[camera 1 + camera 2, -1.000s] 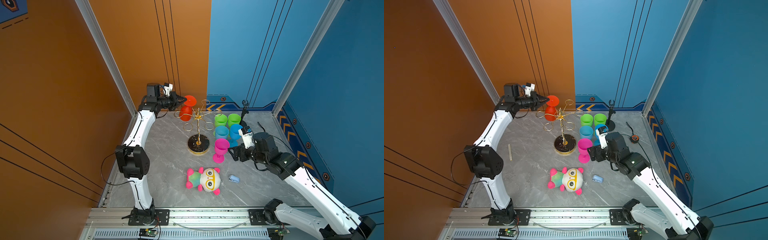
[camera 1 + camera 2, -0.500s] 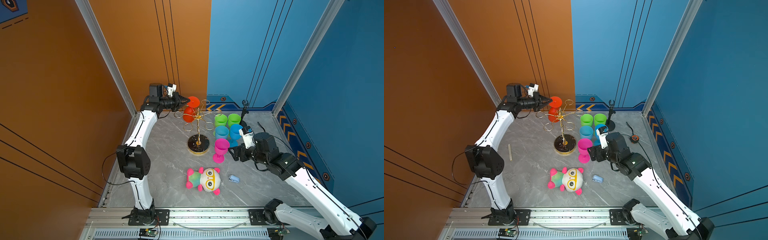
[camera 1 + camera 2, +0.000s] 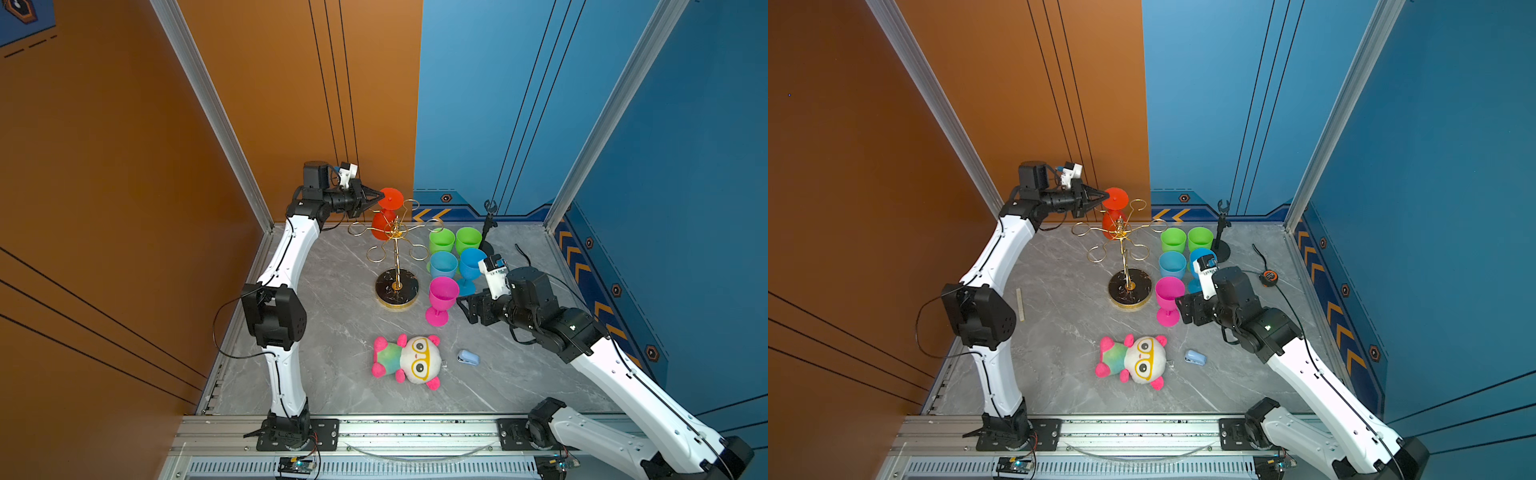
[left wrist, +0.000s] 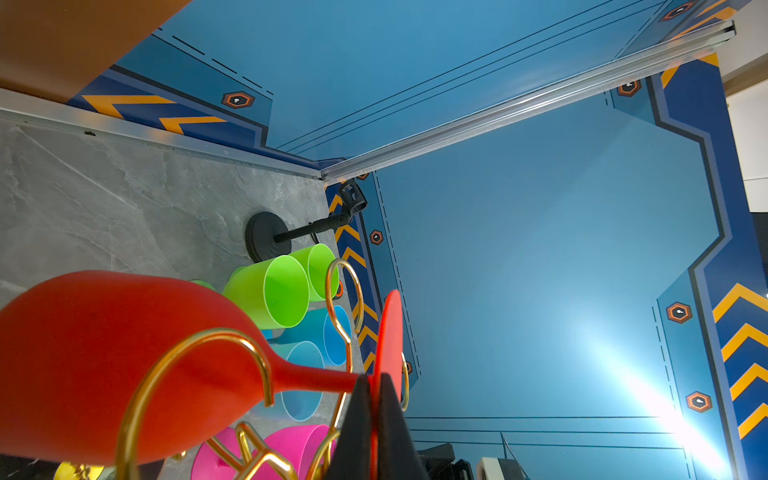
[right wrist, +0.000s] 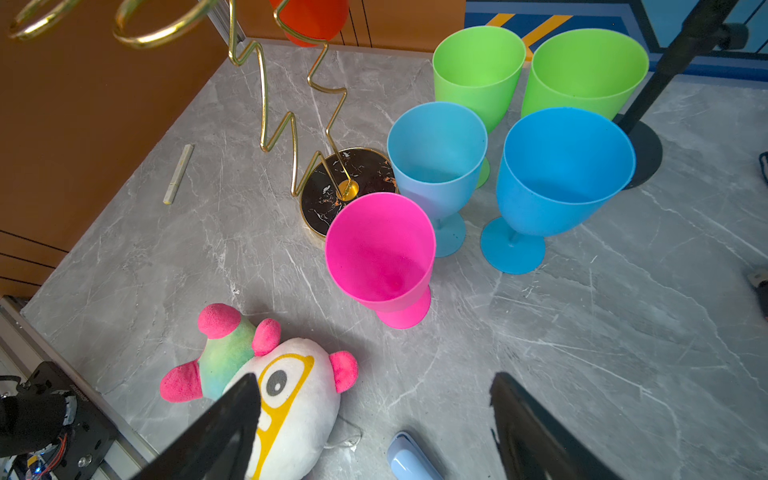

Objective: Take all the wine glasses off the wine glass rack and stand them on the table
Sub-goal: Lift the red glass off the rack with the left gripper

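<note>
Grey marble tabletop (image 3: 332,332), wine glass rack (image 3: 388,287) mid-table: my L gripper (image 3: 377,194) is clamped on the foot of the red wine glass (image 3: 380,225), held inverted, already off rack's 11 o'clock loop; R gripper (image 5: 374,380) gapes wide, empty.

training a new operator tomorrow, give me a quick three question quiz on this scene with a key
1. True or false: the left fingers are shut on the foot of the red glass.
2. How many glasses stand upright on the table? A three, B five, C seven.
3. Fill in: the glass nearest the open right fingers is ___ in colour.
Key: 1 true; 2 B; 3 pink, that is the pink glass.
</note>
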{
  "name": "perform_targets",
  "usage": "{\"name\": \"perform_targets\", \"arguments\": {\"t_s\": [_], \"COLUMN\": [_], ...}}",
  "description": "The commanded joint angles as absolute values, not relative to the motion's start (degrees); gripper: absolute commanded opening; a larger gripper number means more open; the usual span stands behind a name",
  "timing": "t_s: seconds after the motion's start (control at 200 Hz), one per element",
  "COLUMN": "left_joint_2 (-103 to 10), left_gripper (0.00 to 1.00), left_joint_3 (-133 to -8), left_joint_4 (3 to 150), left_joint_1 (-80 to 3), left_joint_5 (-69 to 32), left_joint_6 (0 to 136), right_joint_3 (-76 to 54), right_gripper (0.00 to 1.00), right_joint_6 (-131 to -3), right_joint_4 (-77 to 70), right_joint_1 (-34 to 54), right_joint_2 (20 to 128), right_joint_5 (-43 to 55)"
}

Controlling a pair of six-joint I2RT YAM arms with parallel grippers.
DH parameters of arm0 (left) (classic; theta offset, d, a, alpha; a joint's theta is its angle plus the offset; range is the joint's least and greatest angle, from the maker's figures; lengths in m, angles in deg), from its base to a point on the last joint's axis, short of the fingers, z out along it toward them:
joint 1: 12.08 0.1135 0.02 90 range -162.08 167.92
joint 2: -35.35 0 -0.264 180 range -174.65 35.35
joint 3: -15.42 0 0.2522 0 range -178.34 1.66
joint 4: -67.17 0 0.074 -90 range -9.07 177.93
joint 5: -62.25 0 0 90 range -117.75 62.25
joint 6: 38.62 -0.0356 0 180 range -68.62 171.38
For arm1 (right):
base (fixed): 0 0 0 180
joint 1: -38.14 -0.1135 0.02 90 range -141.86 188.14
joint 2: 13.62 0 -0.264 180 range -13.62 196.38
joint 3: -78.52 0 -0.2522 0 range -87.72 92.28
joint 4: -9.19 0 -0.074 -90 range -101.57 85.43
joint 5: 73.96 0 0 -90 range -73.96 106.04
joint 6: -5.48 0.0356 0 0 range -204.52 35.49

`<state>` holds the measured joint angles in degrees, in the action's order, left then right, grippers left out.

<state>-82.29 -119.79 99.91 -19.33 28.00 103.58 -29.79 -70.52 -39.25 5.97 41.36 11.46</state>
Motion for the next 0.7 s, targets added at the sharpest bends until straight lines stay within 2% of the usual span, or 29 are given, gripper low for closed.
{"name": "perform_targets", "arguments": {"t_s": [0.0, 0.16, 0.506, 0.696], "left_joint_2": [-84.0, -86.5, -91.5, -91.5], "left_gripper": [0.0, 0.0, 0.0, 0.0], "left_joint_3": [-121.8, -118.9, -127.0, -127.1], "left_joint_4": [96.5, 73.1, 72.8, 72.8], "left_joint_1": [-20.0, -19.6, -17.9, -16.3], "left_joint_5": [30.7, 32.5, 29.7, 27.6], "left_joint_6": [106.8, 124.0, 125.6, 124.7], "right_joint_3": [-30.6, -30.9, -31.4, -30.8], "right_gripper": [0.88, 0.88, 0.88, 0.88], "right_joint_6": [-69.6, -69.1, -68.9, -69.1], "right_joint_4": [-38.3, -38.1, -38.0, -37.8], "right_joint_1": [6.3, 6.3, 6.4, 6.3], "right_joint_2": [40.2, 39.9, 39.2, 40.2], "right_joint_5": [11.2, 10.9, 10.9, 10.6]}}
